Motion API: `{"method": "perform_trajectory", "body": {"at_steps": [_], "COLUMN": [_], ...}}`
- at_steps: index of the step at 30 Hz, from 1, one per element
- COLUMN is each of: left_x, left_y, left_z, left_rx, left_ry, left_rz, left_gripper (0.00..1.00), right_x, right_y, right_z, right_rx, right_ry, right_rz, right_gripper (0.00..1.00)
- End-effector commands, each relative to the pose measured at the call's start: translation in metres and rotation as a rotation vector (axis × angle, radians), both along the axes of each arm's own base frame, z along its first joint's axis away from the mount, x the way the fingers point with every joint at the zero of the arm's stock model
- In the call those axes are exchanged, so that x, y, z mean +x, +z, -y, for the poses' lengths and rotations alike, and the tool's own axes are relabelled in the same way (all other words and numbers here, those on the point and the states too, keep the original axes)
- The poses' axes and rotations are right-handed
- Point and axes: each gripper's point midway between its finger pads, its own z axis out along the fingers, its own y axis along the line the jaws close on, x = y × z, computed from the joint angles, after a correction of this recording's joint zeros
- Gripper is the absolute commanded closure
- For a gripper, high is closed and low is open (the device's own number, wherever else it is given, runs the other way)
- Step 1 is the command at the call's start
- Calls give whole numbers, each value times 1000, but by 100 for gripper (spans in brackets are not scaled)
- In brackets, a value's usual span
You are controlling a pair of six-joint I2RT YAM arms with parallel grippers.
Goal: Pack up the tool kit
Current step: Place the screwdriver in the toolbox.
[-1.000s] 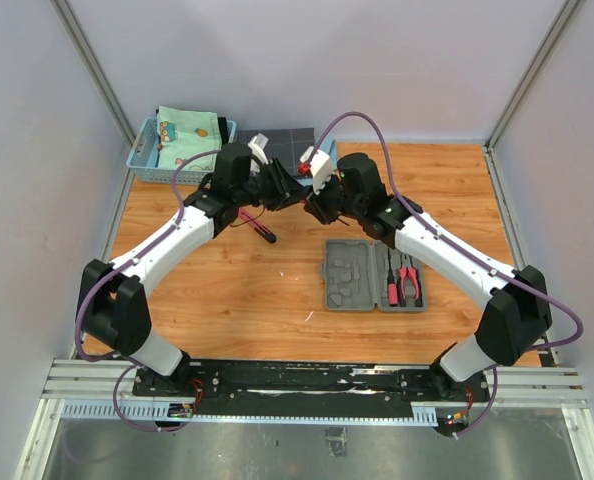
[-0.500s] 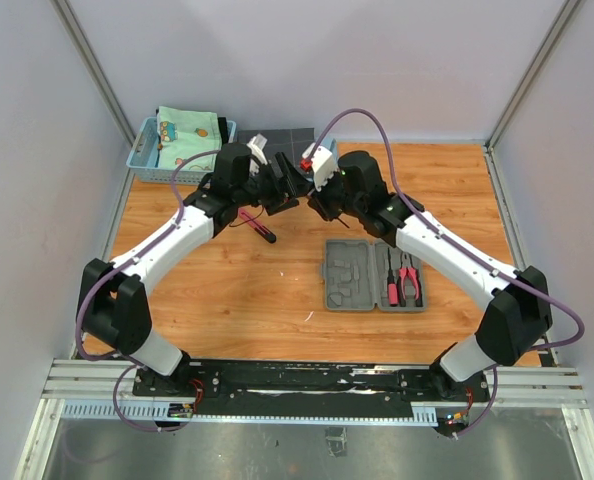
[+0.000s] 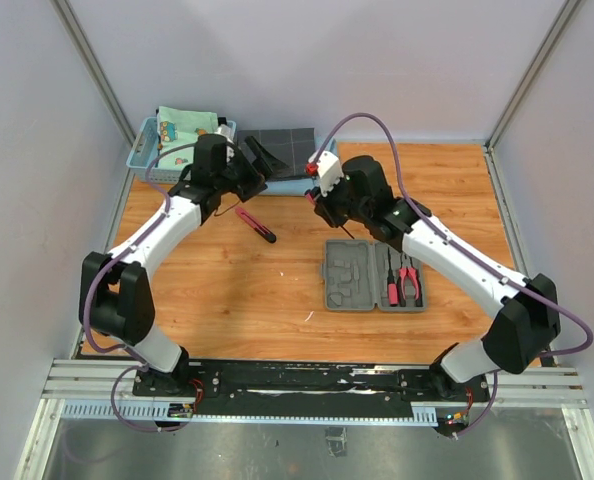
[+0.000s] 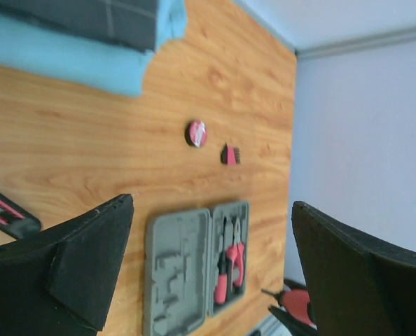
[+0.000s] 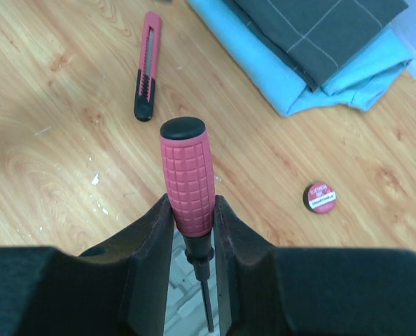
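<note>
Wooden table (image 3: 227,290) between pale walls, with an open grey case (image 3: 374,275) lying flat toward the right side, well apart from the loose tools farther back. Step in hand, as a guess: putting a screwdriver (image 5: 187,175) into the case. To do it well, carry the screwdriver over the case and look for an empty slot of the same long shape, maybe near the pliers (image 3: 409,280) and the other screwdriver lying in the right half. Turn the wrist to lay the tool flat and in line with the slot. Go down slowly, press gently, and let go only with the handle snug in the groove. Keep away from the pliers, so as not to knock them out. Watch the thin metal shaft running back between the fingers, so as not to jab the plastic. Now for the right gripper (image 5: 190,218): nearly closed, squeezing the low end of the pink bumpy handle, with the black cap sticking out past the fingers. Snug-looking hold, though hard to tell for sure. Over on the other side, the left gripper (image 4: 211,204): wide open, holding nothing, touching nothing, up above the table near the back. Left to pack, by the look of it: a pink-and-black knife (image 5: 147,66) on the bare wood, a round tape (image 5: 321,197) near a dark checked cloth (image 5: 313,35), and one tiny pink-and-black bit (image 4: 230,155) just beside the tape, too small to name.
</note>
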Motion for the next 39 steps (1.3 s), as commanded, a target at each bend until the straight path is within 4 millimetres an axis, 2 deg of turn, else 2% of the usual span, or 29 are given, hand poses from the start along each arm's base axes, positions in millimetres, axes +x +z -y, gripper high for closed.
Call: {"method": "perform_trajectory", "body": {"at_steps": [1,4,8,10,13,16,21,25,31,39], "left_x": [30,35,32,28,22,19,17,16,18,21], "left_y": [27,30,29,28,27,26,28,26,24,27], "left_z": [-31,-46,-58,-61,-63,-65,-67,-66,-62,-59], "left_rx": [-3,23,39,42,44,48,50,40,25,16], "left_ry": [115,147,163,166,164,166,162,152,142,131], "left_rz": [82,101,106,107,111,112,116,106,94,96], "left_gripper": [1,1,1,1,1,1,2,2,3,3], "right_x": [-7,3,12,10,5,-1,-8,-15,-27,-32], "right_y": [-1,-13,-39,-56,-78,-99,-129,-146,-158,-170], "right_z": [21,49,102,124,143,151,152,155,164,172], "right_rx": [-9,-55,-68,-95,-138,-171,-212,-233,-230,-233], "right_ry": [-72,-222,-490,-592,-691,-757,-818,-859,-917,-963], "right_rz": [-22,-95,-322,-433,-546,-616,-712,-753,-756,-740], "right_gripper": [99,99,99,99,99,99,99,99,99,99]}}
